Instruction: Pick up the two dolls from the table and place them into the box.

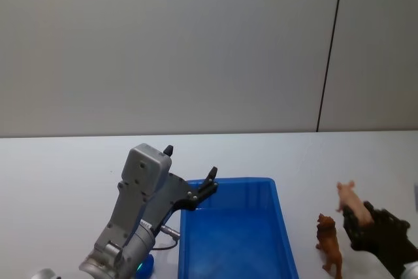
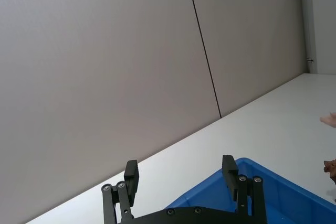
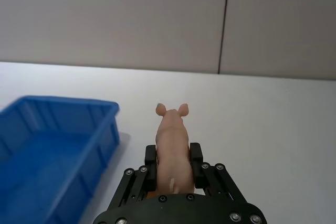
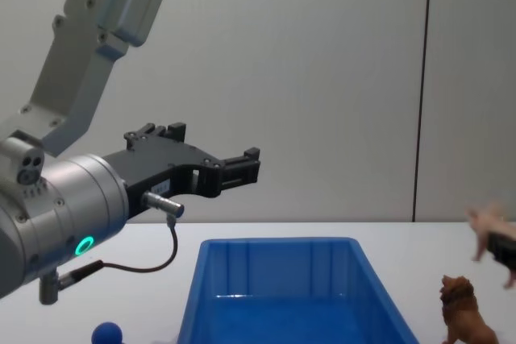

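The pale pink doll point(image 3: 172, 140) is pinched in the right claw point(image 3: 173, 156), clear of the counter point(image 3: 262, 119). The lion doll point(image 1: 328, 243) stands just below-left of it, and the box point(image 3: 107, 129) is farther left. This looks like the carrying step: next, swing left over the box and release. The left claw point(image 2: 180, 167) hovers spread above the box's corner.

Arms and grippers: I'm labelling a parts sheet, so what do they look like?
The left arm is silver-grey, with a boxy link, a round joint bearing a green ring light, and a thin black cable. The left gripper and right gripper are black, each with two flat fingers on linked bars with silver rivets.
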